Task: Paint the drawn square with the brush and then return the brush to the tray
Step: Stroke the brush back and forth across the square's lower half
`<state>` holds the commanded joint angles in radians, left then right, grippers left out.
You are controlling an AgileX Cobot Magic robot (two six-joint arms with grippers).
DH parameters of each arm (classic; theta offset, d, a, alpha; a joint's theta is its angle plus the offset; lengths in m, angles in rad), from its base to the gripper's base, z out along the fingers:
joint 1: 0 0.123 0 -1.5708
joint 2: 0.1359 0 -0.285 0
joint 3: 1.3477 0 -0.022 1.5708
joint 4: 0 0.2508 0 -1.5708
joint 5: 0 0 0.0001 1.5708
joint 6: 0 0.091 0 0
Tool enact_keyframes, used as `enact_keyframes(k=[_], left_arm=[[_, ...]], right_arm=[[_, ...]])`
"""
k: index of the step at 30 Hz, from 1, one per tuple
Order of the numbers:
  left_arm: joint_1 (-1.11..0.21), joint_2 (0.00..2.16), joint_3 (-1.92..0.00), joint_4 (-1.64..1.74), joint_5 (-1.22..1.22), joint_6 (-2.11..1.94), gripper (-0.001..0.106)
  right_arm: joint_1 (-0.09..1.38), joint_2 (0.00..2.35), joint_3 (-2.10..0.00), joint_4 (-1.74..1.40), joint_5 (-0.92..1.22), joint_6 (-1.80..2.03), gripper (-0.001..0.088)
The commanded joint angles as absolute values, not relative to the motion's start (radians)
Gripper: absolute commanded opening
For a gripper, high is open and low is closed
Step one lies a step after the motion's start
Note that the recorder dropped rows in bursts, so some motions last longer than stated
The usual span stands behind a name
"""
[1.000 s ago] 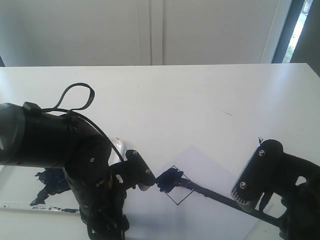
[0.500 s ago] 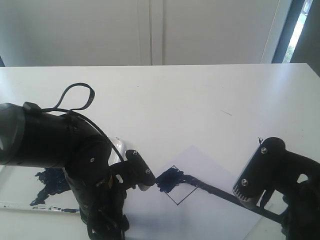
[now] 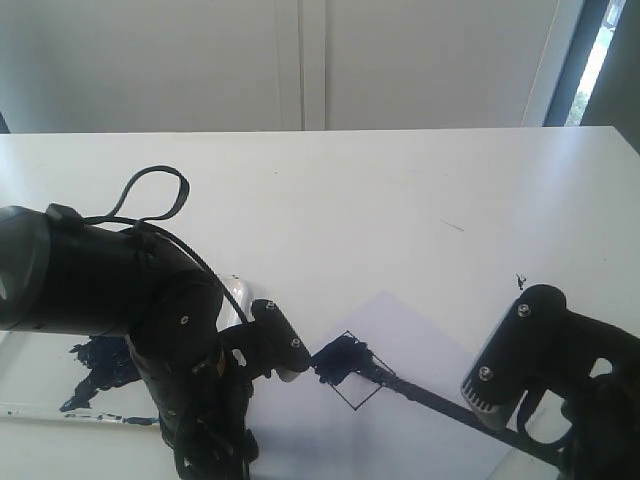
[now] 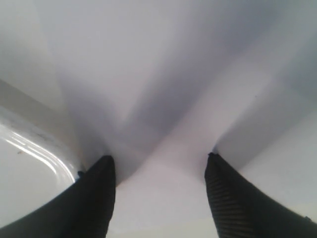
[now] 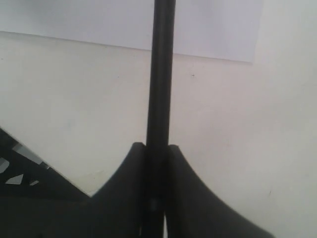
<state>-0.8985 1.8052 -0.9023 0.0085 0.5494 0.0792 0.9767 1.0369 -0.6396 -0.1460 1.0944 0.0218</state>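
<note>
— Where is the long, thin black brush [image 3: 430, 397] found?

— It is held low and slanted over the white sheet of paper [image 3: 410, 325], which is laid cornerwise on the white table [image 3: 400, 200]. Its paint-loaded tip is set inside the drawn square outline [image 3: 357, 392], in the part nearest the left arm, where a dark blue-black patch [image 3: 338, 358] is laid down. The rest of the square is seen unpainted.

— How is the brush gripped?

— The shaft is pinched between the fingers [image 5: 188, 188] of the right gripper [image 5: 156, 148]. In the right wrist view they are pressed against it from both sides, and the shaft is seen running straight out across the table to the paper's edge.

— And the left gripper [image 4: 159, 166]?

— Its two black fingers are spread apart, and nothing is held between them. They are pointed down at a white surface. Whether that surface is touched cannot be told. In the exterior view the gripper is placed just beside the painted part of the square, at the paper's edge.

— Where is the clear, shallow plastic tray [image 3: 30, 409] located?

— It is set on the table at the left, partly hidden behind the left arm and well apart from the brush. A dark blue-black paint blotch [image 3: 100, 362] is smeared inside it.
</note>
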Motion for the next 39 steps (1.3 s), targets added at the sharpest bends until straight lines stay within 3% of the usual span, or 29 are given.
enact_keyframes(k=[23, 39], left_arm=[[-0.898, 1.805, -0.902, 0.008, 0.549, 0.079, 0.06], [-0.898, 1.805, -0.902, 0.008, 0.549, 0.079, 0.06]], right_arm=[[0.977, 1.037, -0.64, -0.087, 1.101, -0.024, 0.0], [0.977, 1.037, -0.64, -0.248, 1.145, 0.09, 0.0]])
